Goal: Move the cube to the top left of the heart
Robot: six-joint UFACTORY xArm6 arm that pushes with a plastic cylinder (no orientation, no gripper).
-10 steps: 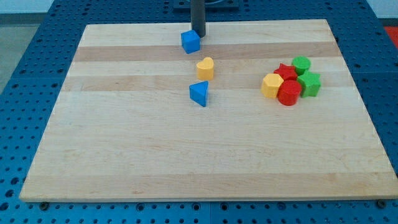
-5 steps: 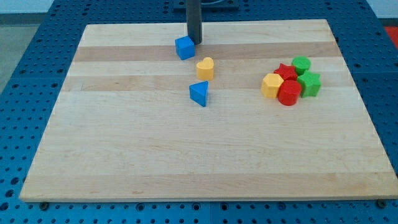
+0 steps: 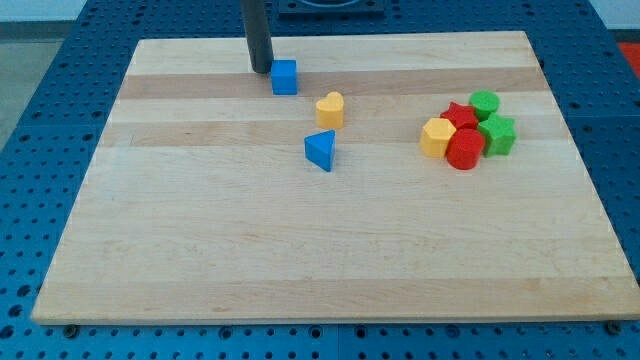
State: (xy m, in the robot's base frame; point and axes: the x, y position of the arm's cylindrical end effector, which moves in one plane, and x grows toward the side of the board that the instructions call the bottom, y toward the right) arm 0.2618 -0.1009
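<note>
The blue cube (image 3: pixel 285 77) sits near the board's top edge, up and to the left of the yellow heart (image 3: pixel 330 109), with a small gap between them. My tip (image 3: pixel 261 70) rests on the board just left of the cube, close to its left face. A blue triangular block (image 3: pixel 321 150) lies below the heart.
A tight cluster sits at the view's right: a yellow block (image 3: pixel 437 137), a red star (image 3: pixel 460 115), a red cylinder (image 3: pixel 465 150), a green cylinder (image 3: pixel 485 102) and a green star (image 3: pixel 497 134). The wooden board (image 3: pixel 200 250) ends just above my tip.
The cube slid left and a little down, from above the heart to its upper left. My tip moved from the cube's upper right to its left side.
</note>
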